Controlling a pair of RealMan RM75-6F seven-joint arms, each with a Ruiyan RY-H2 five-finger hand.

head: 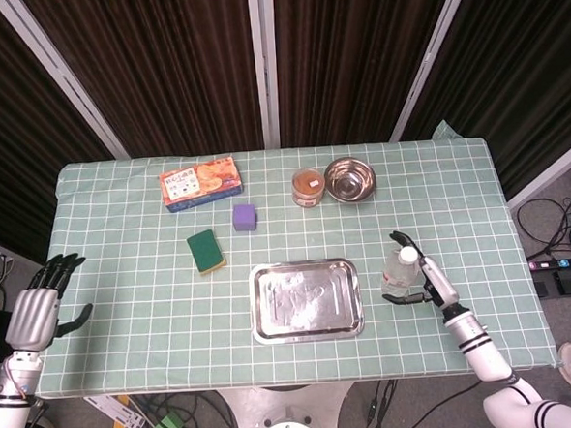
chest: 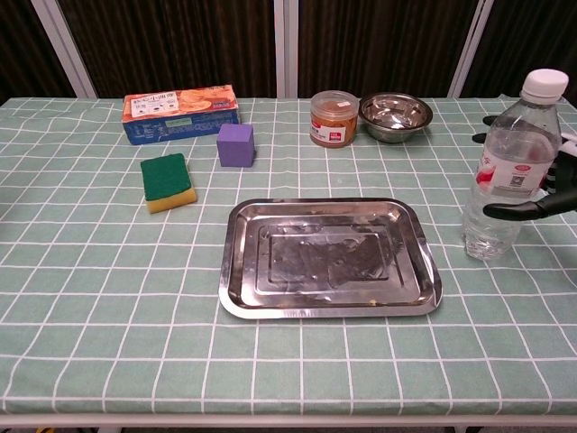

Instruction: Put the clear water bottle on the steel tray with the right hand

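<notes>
The clear water bottle (head: 399, 269) (chest: 507, 171), white-capped, stands upright on the table just right of the steel tray (head: 305, 299) (chest: 329, 257), which holds nothing. My right hand (head: 423, 277) (chest: 550, 180) is at the bottle's right side, with a finger reaching past its far side and the thumb curving across its near side. The fingers are spread around the bottle and show no firm grip. My left hand (head: 37, 307) hangs open by the table's left edge, far from both.
A green-and-yellow sponge (head: 206, 251) (chest: 167, 181) and a purple cube (head: 244, 216) (chest: 235, 144) lie left of and behind the tray. Along the back stand a cracker box (head: 200, 183) (chest: 180, 113), a jar (head: 308, 186) (chest: 334, 117) and a steel bowl (head: 349, 179) (chest: 395, 115).
</notes>
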